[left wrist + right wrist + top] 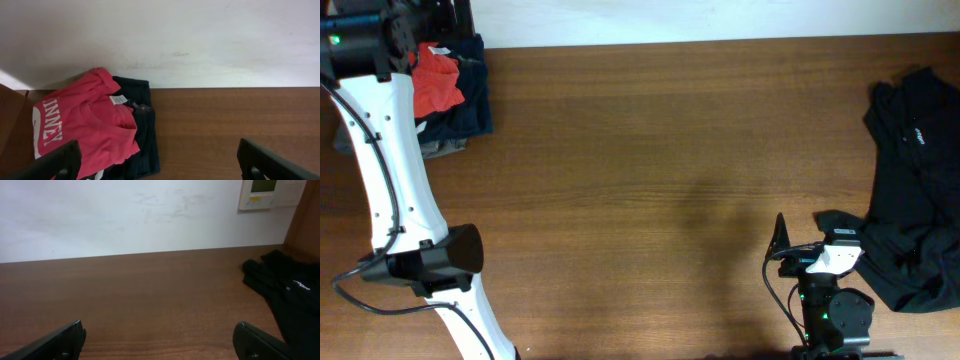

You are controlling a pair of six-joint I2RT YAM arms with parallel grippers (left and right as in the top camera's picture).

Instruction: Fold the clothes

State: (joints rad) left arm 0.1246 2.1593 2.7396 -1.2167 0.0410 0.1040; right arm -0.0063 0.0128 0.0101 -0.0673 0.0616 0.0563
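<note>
Orange-red T-shirt (438,82) lies crumpled at 10 o'clock on the tabletop (650,150), atop the dark pile (475,108). Likely light, limp, grippy cotton; pinch a hem or shoulder edge. Left jaws and right jaws both released, empty.

One red T-shirt (438,85) sits at the upper left of the overhead frame, on one dark folded pile (472,108). One black garment (920,170) is at the right edge. One table (650,180). Two arms: left arm (395,190), right arm (832,300). Two grippers, left gripper (160,165) and right gripper (160,345), two fingers each. One wall panel (270,194), upper right in the right wrist view.
</note>
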